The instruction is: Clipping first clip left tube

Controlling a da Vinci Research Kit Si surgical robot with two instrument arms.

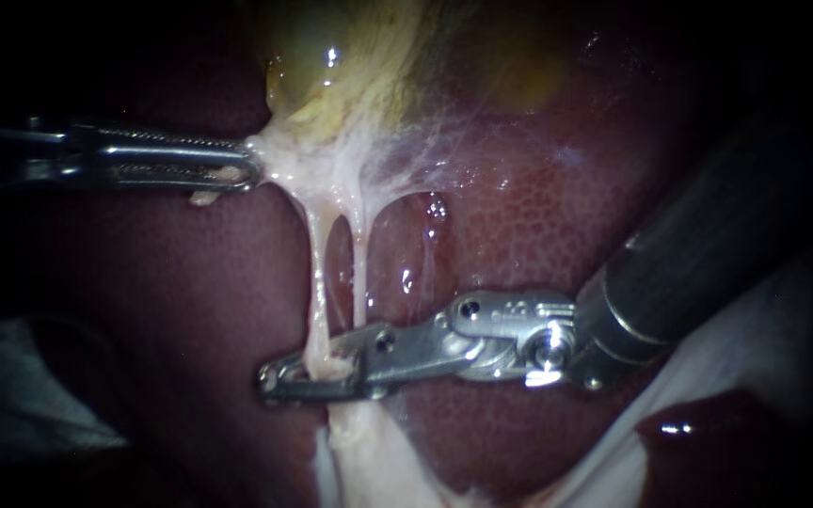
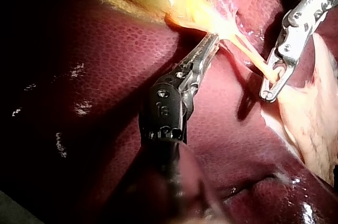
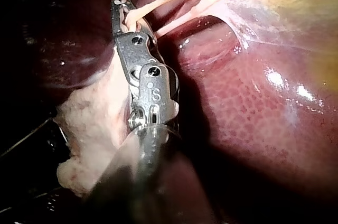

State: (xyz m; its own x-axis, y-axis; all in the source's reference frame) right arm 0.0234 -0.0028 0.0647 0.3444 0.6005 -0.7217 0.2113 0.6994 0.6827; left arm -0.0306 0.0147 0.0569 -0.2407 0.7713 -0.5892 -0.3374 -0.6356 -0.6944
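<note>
Two thin pale tubes hang from the yellow-green gallbladder (image 1: 331, 56) over the dark red liver (image 1: 538, 216). My right instrument (image 1: 279, 376) reaches in from the right, low across the view. Its long metal jaws are shut on the left tube (image 1: 316, 273) near its lower end. The right tube (image 1: 361, 273) runs free just behind the jaws' hinge. In the right wrist view the gripped tube (image 3: 158, 1) enters the jaw tips (image 3: 121, 5). My left instrument (image 1: 247, 171) is shut on pale tissue at the gallbladder's neck and holds it to the left; the left wrist view also shows these jaws (image 2: 212, 42).
A mass of pale fatty tissue (image 1: 369, 461) lies below the clamped spot, beside the right instrument (image 3: 90, 129). Thin white membrane (image 1: 444, 160) spreads from the gallbladder over the liver. A pale sheet (image 1: 755, 376) lies at the lower right.
</note>
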